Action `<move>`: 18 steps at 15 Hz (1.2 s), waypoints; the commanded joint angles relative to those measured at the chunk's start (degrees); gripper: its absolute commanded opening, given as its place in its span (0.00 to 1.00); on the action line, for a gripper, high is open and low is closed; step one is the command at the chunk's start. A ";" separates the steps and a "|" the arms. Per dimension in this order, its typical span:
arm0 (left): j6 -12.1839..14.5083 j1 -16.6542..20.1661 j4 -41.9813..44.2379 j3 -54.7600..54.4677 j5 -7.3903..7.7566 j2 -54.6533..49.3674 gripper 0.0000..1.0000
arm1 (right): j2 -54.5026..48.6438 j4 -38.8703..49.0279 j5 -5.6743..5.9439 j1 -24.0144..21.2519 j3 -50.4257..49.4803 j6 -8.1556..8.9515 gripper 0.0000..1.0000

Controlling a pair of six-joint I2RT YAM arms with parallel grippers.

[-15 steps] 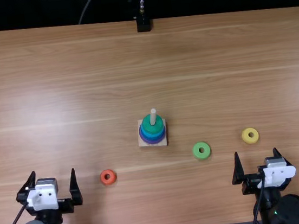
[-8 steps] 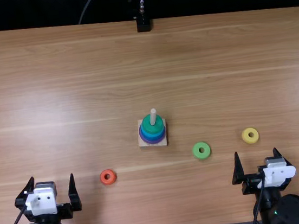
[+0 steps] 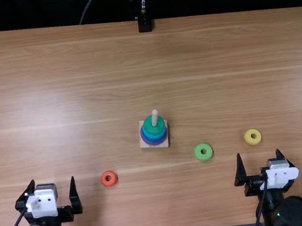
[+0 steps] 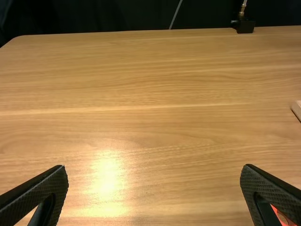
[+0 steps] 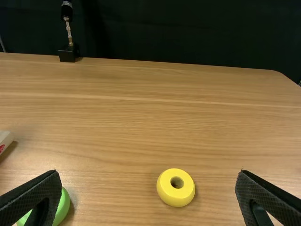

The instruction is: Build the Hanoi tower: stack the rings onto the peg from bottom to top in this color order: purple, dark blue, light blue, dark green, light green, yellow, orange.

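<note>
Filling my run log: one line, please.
topmost stacked: dark green ring; unstacked: light green ring, yellow ring, orange ring; left end effector, right end effector: open

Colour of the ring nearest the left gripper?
The ring is orange-red, seen best in the top view.

The square base [image 3: 144, 145] and its peg [image 3: 155, 118] appear to be of pale, matt wood. Under this base, the desk [image 3: 215, 55] shows a smooth wood grain, slightly glossy (to the left of the base, it even reflects some light). To the base's right, the yellow ring [image 5: 176, 198] and the light green ring [image 3: 200, 156] look like smooth plastic. Well behind the base is a dark, matt cloth [image 5: 188, 33].
</note>
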 commanded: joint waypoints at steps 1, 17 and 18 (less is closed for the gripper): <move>0.23 0.51 -4.33 -6.37 0.11 -0.67 1.00 | -0.73 -4.00 0.32 -0.46 -3.77 -0.21 1.00; 0.23 0.51 -4.33 -6.37 0.01 -0.67 1.00 | 9.20 4.55 1.90 -0.11 12.14 -0.11 1.00; 0.23 0.51 -4.33 -6.37 0.11 -0.67 1.00 | 14.21 4.97 3.17 -0.11 17.33 -0.11 1.00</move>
